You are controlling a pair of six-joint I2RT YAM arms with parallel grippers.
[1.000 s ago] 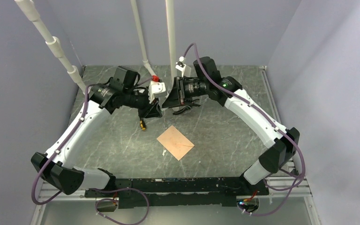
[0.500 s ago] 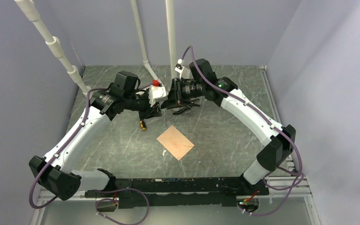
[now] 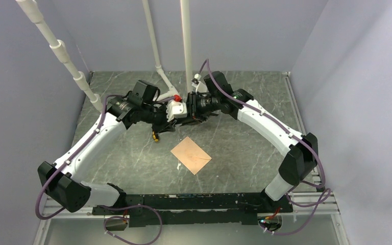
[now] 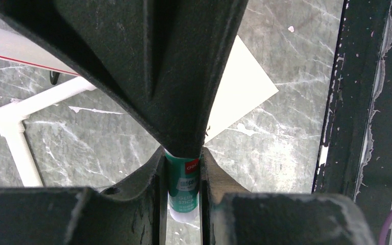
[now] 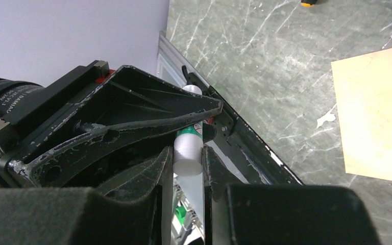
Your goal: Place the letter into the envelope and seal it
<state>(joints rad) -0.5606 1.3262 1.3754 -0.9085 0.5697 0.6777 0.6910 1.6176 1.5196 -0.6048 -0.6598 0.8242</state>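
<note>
Envelope [image 3: 191, 154] lies flat, long axis running far-left to near-right

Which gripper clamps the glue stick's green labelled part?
The left gripper: it clamps the glue stick on its green label; the right gripper pinches the white end.

left gripper [image 4: 182, 168] | jaws clamp glue stick [image 4: 182, 190] (green label) | paper [image 4: 242, 87] beyond
</note>
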